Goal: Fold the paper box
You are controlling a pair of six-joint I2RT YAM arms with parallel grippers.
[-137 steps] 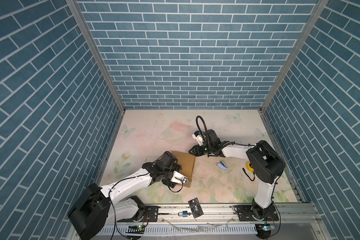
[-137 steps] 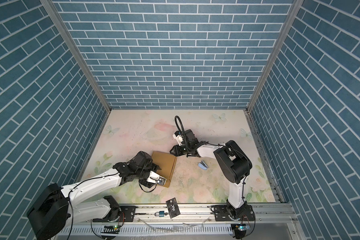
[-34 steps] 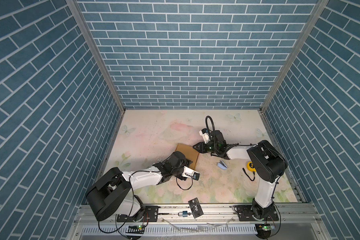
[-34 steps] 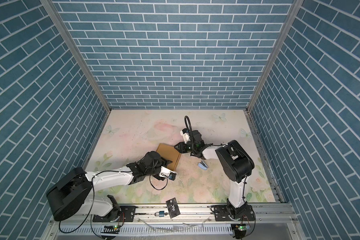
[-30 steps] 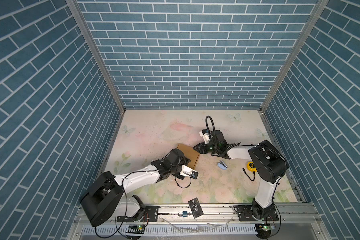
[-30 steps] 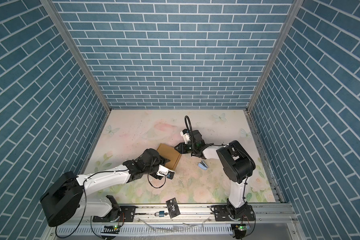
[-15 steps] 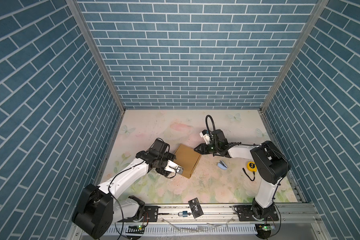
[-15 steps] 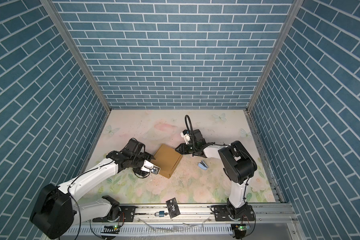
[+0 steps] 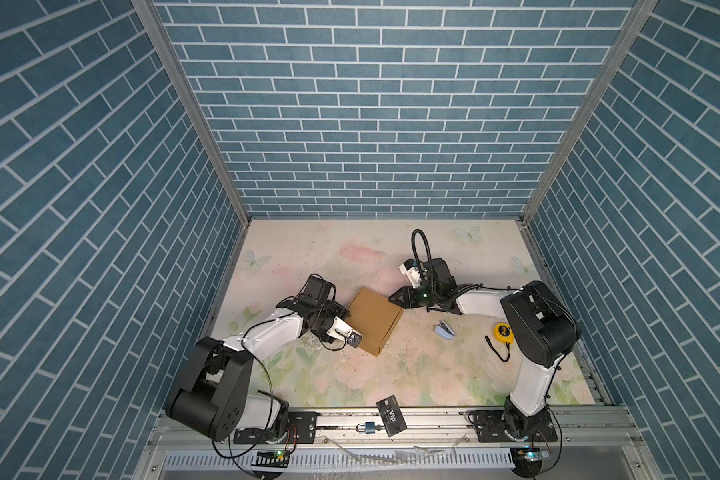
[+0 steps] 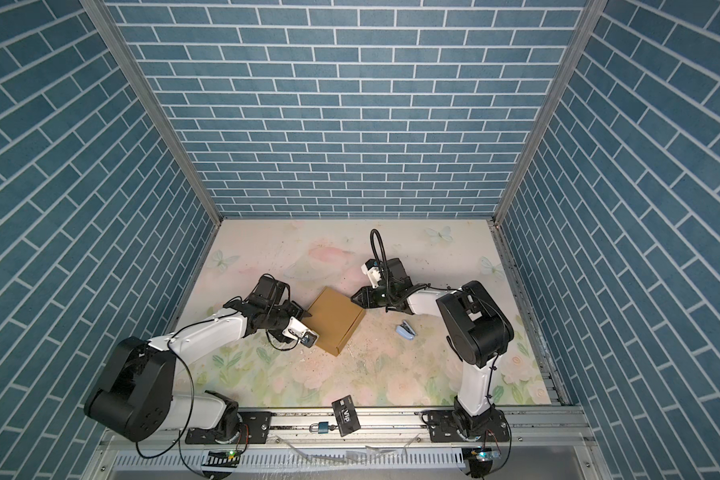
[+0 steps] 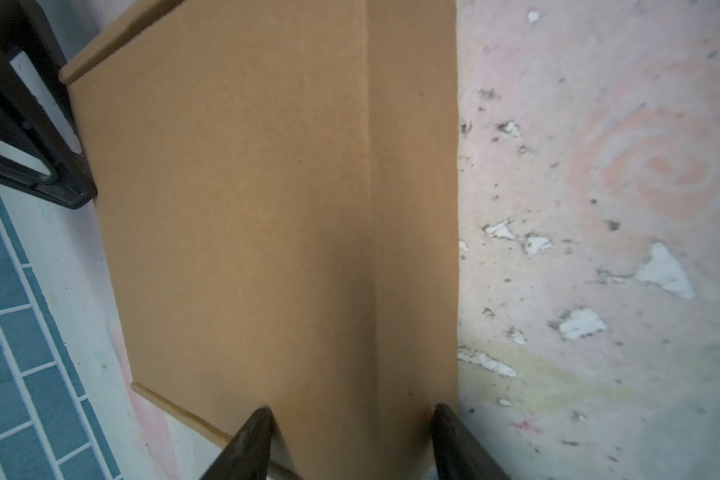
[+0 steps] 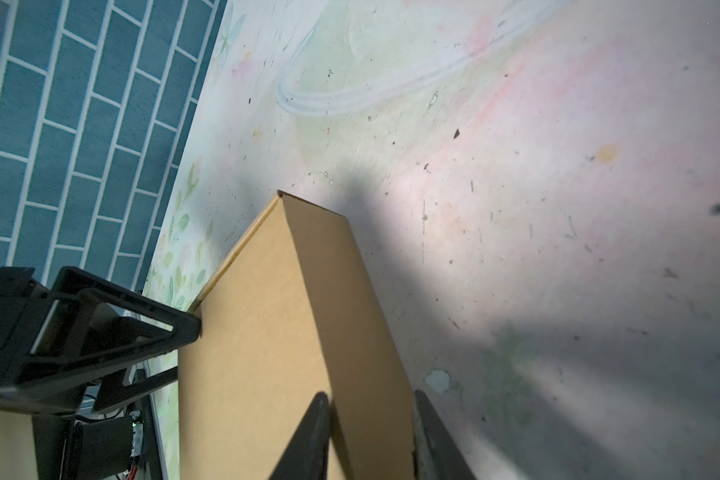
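Moved: the left arm has swung away from the near side of the paper box (image 9: 374,320) and now reaches it from the left. The box has turned, so one corner points toward the front rail.
Box: it lies flat on the bench (image 9: 391,374), about the middle, between both arms. It looks closed into a shallow squarish form.
Left jaws: the left gripper (image 11: 352,415) stands at the box's left corner, one tip on each side of the wall. I cannot tell if they already press the cardboard.
Right jaws: the right gripper (image 12: 371,399) is at the opposite, far corner, and appears clenched across the box wall.
Step, as I judge: folding is nearly complete, and the arms are squaring or pressing the box.
Risk, crushing: if the left jaws close hard, the corrugated wall can dent.
Risk, skewing: with opposite corners held, a pull or twist from one arm can rack the box or drag it out of the other grip.
Risk, reopening: a thin seam shows along the lid edge in the right wrist view. An untucked lid can spring up on release.
Risk, collision: the pale blue stapler (image 9: 444,330) lies near. A slide that way would hit it.
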